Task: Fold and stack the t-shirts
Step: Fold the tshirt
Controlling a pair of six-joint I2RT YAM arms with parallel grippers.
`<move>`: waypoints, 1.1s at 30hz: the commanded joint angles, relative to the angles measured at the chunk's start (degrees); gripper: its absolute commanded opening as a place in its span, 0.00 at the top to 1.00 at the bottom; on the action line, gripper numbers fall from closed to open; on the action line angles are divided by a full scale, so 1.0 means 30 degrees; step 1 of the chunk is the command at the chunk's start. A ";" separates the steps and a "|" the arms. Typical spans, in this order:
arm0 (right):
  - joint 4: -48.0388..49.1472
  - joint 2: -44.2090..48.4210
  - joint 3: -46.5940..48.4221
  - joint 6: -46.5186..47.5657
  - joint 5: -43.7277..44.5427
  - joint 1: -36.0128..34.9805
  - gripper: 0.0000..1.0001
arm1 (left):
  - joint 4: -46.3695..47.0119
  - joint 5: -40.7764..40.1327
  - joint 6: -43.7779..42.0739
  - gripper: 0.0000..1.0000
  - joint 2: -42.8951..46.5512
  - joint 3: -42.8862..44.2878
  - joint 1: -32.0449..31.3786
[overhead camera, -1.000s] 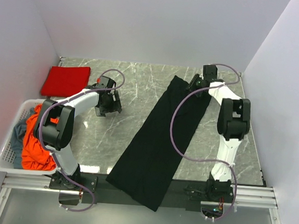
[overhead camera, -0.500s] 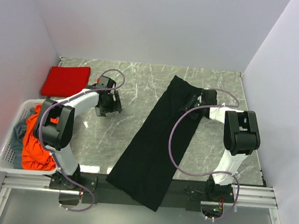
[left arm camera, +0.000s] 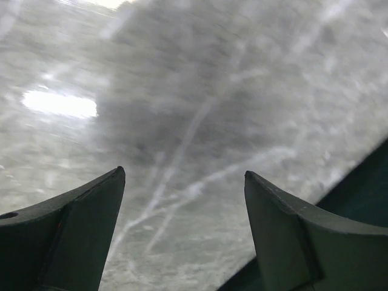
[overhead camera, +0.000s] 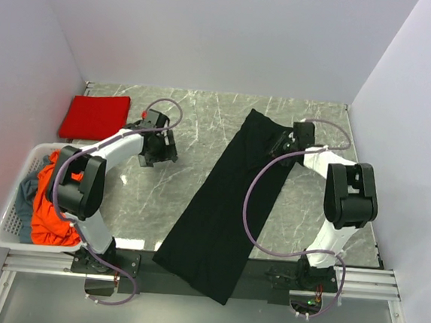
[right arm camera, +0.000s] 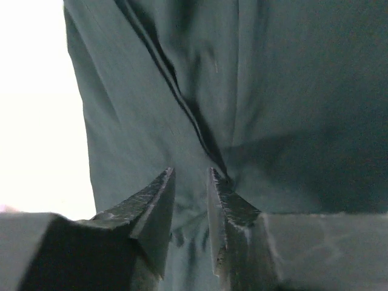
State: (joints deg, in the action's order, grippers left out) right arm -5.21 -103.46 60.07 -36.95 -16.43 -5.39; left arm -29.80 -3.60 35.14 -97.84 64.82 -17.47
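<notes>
A large black t-shirt (overhead camera: 223,207) lies folded into a long strip, slanting from the far middle of the table down over its near edge. My right gripper (overhead camera: 283,143) is low on the strip's far right edge. In the right wrist view its jaws (right arm camera: 191,173) stand narrow, with the black cloth (right arm camera: 273,91) beneath them and nothing pinched between them. My left gripper (overhead camera: 156,150) hovers over bare marble left of the strip, wide open and empty (left arm camera: 182,173). A folded bright red t-shirt (overhead camera: 95,115) lies at the far left.
A white perforated basket (overhead camera: 18,189) at the left edge holds an orange-red t-shirt (overhead camera: 49,207) and a grey-blue one (overhead camera: 26,190). Walls close in on the far, left and right sides. Bare marble (overhead camera: 326,194) shows right of the strip.
My right gripper came from the strip's far end towards me and down onto the cloth's right edge, its jaws narrowing. The left arm barely moved.
</notes>
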 commanded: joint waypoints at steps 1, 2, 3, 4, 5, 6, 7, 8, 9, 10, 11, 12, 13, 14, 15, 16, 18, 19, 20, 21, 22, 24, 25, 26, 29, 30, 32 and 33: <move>-0.2268 0.1091 0.1916 0.1213 0.3769 -0.0079 0.61 | -0.0085 -0.0560 -0.0140 0.14 0.1120 -0.0306 -0.1292; -0.2595 0.0943 0.2325 0.1155 0.4037 -0.0166 0.60 | -0.0202 -0.0385 -0.0023 0.15 0.1149 -0.0423 -0.1671; -0.2917 0.0797 0.2445 0.1067 0.4243 -0.0196 0.59 | -0.0261 -0.0326 0.0007 0.15 0.1149 -0.0453 -0.1820; -0.3240 0.0563 0.2533 0.0892 0.4390 -0.0196 0.57 | -0.0348 -0.0383 0.0007 0.15 0.1178 -0.0424 -0.1967; -0.3301 0.0503 0.2534 0.0804 0.4449 -0.0254 0.56 | -0.0552 -0.0500 -0.0051 0.15 0.1208 -0.0453 -0.2055; -0.3301 0.0473 0.2476 0.0687 0.4450 -0.0313 0.56 | -0.0641 -0.0907 -0.0081 0.15 0.1382 -0.0453 -0.2172; -0.3330 0.0357 0.2446 0.0483 0.4566 -0.0400 0.56 | -0.0700 -0.1172 -0.0168 0.15 0.1529 -0.0482 -0.2231; -0.3360 0.0240 0.2504 0.0422 0.4857 -0.0488 0.55 | -0.0730 -0.1581 -0.0227 0.15 0.1704 -0.0570 -0.2261; -0.3447 0.0094 0.2708 0.0393 0.5005 -0.0547 0.55 | -0.0759 -0.2049 -0.0256 0.15 0.2025 -0.0628 -0.2377; -0.3709 -0.0256 0.2884 0.0306 0.5209 -0.0606 0.55 | -0.0788 -0.3098 -0.0315 0.15 0.2202 -0.0716 -0.2407; -0.3886 -0.0462 0.3089 0.0218 0.5414 -0.0693 0.55 | -0.0847 -0.3543 -0.0431 0.15 0.2320 -0.0804 -0.2408; -0.4032 -0.0726 0.3497 0.0130 0.5939 -0.0839 0.55 | -0.0992 -0.3925 -0.0490 0.15 0.2524 -0.0805 -0.2408; -0.4266 -0.1250 0.3704 0.0129 0.6089 -0.0899 0.55 | -0.1023 -0.4741 -0.0520 0.15 0.2584 -0.0863 -0.2408; -0.4384 -0.1517 0.3938 0.0129 0.6148 -0.1015 0.55 | -0.0994 -0.4981 -0.0520 0.15 0.2614 -0.0950 -0.2408; -0.4530 -0.1780 0.4433 0.0158 0.6236 -0.1104 0.55 | -0.0936 -0.5215 -0.0520 0.15 0.2672 -0.1038 -0.2408; -0.4590 -0.2276 0.4670 0.0187 0.6266 -0.1249 0.55 | -0.0848 -0.5363 -0.0491 0.16 0.2673 -0.1097 -0.2408; -0.4940 -0.2835 0.5545 0.0246 0.6266 -0.1367 0.55 | -0.0906 -0.5715 -0.0228 0.16 0.2469 -0.1039 -0.2408; -0.5203 -0.3389 0.5900 0.0362 0.6208 -0.1513 0.56 | -0.0964 -0.5861 -0.0053 0.16 0.2410 -0.1010 -0.2408; -0.5351 -0.3684 0.6251 0.0479 0.6150 -0.1602 0.56 | -0.1022 -0.6152 0.0006 0.16 0.2380 -0.0894 -0.2437; -0.5497 -0.4006 0.7154 0.0567 0.6207 -0.1661 0.56 | -0.1052 -0.6329 0.0036 0.16 0.2293 -0.0835 -0.2408; -0.5992 -0.4648 0.7685 0.0858 0.6295 -0.1806 0.56 | -0.1081 -0.6476 0.0065 0.16 0.2263 -0.0776 -0.2379; -0.6608 -0.5441 0.9669 0.1094 0.6179 -0.2041 0.57 | -0.1140 -0.6741 0.0124 0.16 0.2204 -0.0659 -0.2349; -0.7424 -0.6344 1.0494 0.1299 0.6178 -0.2071 0.57 | -0.1169 -0.6712 0.0153 0.16 0.2204 -0.0658 -0.2320; -0.7751 -0.6817 1.1286 0.1446 0.6004 -0.2187 0.57 | -0.1170 -0.6683 0.0183 0.16 0.2146 -0.0629 -0.2291; -0.8338 -0.8488 1.4070 0.2003 0.5504 -0.2305 0.57 | -0.1170 -0.6420 0.0241 0.16 0.2028 -0.0542 -0.2144; -0.8369 -0.8898 1.5324 0.2120 0.4750 -0.2364 0.57 | -0.1228 -0.6419 0.0270 0.16 0.1912 -0.0512 -0.2028; -0.8486 -1.0011 1.6532 0.2472 0.4189 -0.2423 0.58 | -0.1316 -0.6448 0.0358 0.17 0.1794 -0.0454 -0.1881; -0.8574 -1.0392 1.7872 0.2531 0.3751 -0.2481 0.58 | -0.1345 -0.6419 0.0388 0.17 0.1736 -0.0424 -0.1735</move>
State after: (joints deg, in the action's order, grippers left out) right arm -29.98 -132.22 106.61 -31.55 -2.09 -12.14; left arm -32.97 -21.39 35.40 -91.81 62.04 -23.62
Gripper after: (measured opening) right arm 0.424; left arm 0.835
